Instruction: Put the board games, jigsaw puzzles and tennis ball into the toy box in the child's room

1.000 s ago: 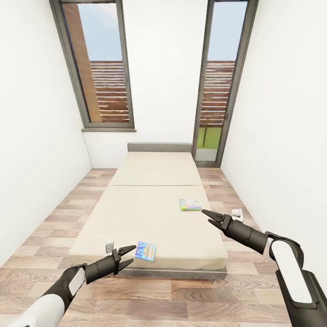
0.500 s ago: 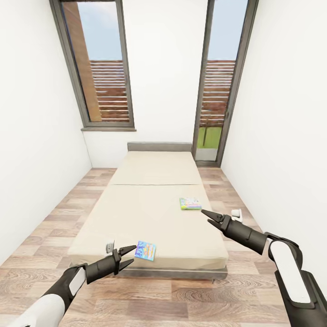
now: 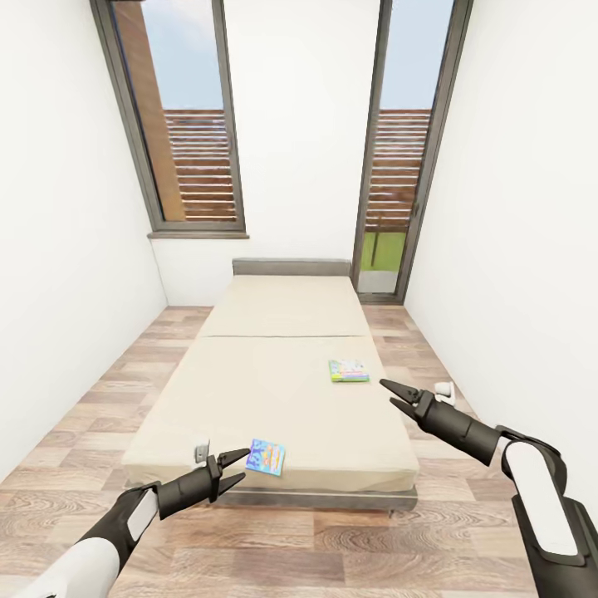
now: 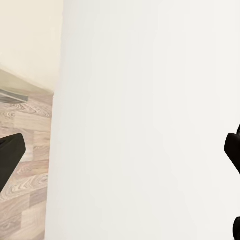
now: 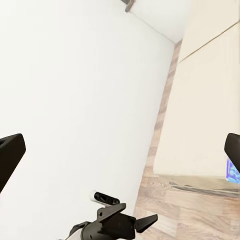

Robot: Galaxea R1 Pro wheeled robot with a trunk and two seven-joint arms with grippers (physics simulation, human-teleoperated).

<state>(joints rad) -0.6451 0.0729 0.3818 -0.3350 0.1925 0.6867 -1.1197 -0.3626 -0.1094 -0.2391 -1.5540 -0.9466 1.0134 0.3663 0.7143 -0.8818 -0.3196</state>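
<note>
Right now I see two games on the bed (image 3: 282, 399): the blue game (image 3: 266, 458) near the foot edge, the green game (image 3: 348, 370) toward the right side. My left gripper (image 3: 235, 468) hovers just beside the blue one, jaws apart and empty. My right gripper (image 3: 395, 395) hangs near the green one, also spread.

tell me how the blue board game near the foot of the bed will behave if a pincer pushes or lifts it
The blue board game looks thin and flat, so it is probably light and stiff and won't roll. It lies near the foot edge of the bed, so a push that way might slide it off. On the soft mattress, the left pincer may struggle to get under it.
</note>
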